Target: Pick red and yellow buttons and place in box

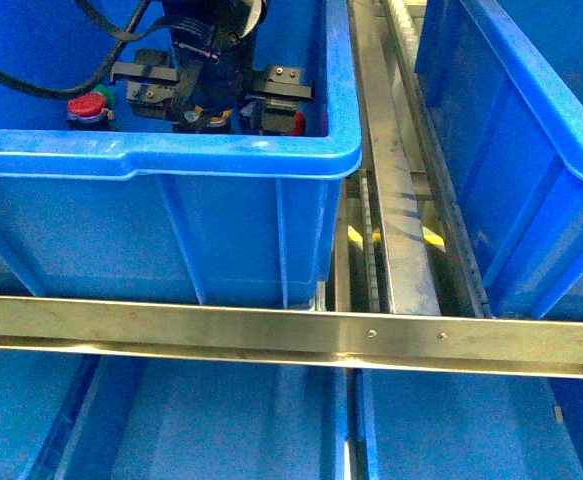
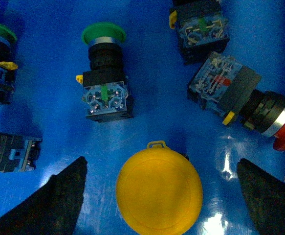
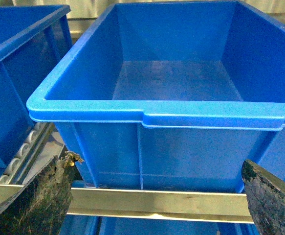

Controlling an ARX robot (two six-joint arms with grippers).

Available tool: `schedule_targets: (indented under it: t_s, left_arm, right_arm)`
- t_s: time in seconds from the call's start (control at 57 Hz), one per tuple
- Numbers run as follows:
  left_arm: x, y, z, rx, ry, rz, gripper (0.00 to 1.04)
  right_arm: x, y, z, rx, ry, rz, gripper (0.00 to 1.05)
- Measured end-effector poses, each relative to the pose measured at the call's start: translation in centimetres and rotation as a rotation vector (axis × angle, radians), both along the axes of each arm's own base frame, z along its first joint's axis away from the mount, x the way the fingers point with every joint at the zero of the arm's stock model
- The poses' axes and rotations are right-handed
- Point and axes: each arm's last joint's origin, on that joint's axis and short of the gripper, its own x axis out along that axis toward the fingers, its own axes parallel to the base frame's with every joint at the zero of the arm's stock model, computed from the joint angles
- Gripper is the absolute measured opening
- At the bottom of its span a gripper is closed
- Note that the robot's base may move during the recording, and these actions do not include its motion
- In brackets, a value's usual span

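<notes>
Our left pincer (image 2: 160, 164) hangs apart astride the yellow round-capped plastic push-button (image 2: 159, 191), which sits cap-up on the floor of the blue plastic bin (image 1: 171, 155). We should drop straight, centred, and close under the cap. We count one yellow, one red-capped button (image 2: 245, 100), two green-capped buttons (image 2: 103, 34), and two with caps hidden. Our right pincer (image 3: 156, 164), also apart, faces the empty blue plastic box (image 3: 157, 117).

Cool, bluish light comes from overhead. Glare streaks the metal rail (image 1: 271, 335) and the bin floor (image 2: 226, 159) beside the yellow button (image 2: 159, 192). The left wrist view looks soft and grainy, the front and right wrist views sharper.
</notes>
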Motion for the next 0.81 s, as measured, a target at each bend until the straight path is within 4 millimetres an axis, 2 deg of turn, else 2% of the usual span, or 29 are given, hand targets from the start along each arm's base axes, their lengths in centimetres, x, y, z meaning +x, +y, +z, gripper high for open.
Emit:
schedule_targets:
  t_s: [0.105,0.175,0.281,0.509,0.649,0.719,0.807]
  left_arm:
    - [0.1,0.0,-0.4,0.006,0.008,0.002,0.61]
    - [0.1,0.0,-0.5,0.012,0.005,0.006,0.46]
    - [0.1,0.0,-0.4,0.016,-0.002,0.005,0.34]
    - [-0.1,0.2,-0.8,0.026,-0.028,-0.002,0.33]
    - [-1.6,1.4,0.1,-0.032,-0.061,-0.034,0.33]
    - [-2.8,2.4,1.5,-0.097,-0.102,-0.062,0.33]
    - [-5.8,4.7,4.8,-0.191,-0.221,-0.112,0.33]
  right_arm:
    - [0.0,0.0,0.0,0.0,0.0,0.0,0.99]
    - [0.0,0.0,0.0,0.0,0.0,0.0,0.99]
    - [0.0,0.0,0.0,0.0,0.0,0.0,0.99]
    - [0.0,0.0,0.0,0.0,0.0,0.0,0.99]
    - [0.0,0.0,0.0,0.0,0.0,0.0,0.99]
    - [0.0,0.0,0.0,0.0,0.0,0.0,0.99]
    - [0.0,0.0,0.0,0.0,0.0,0.0,0.99]
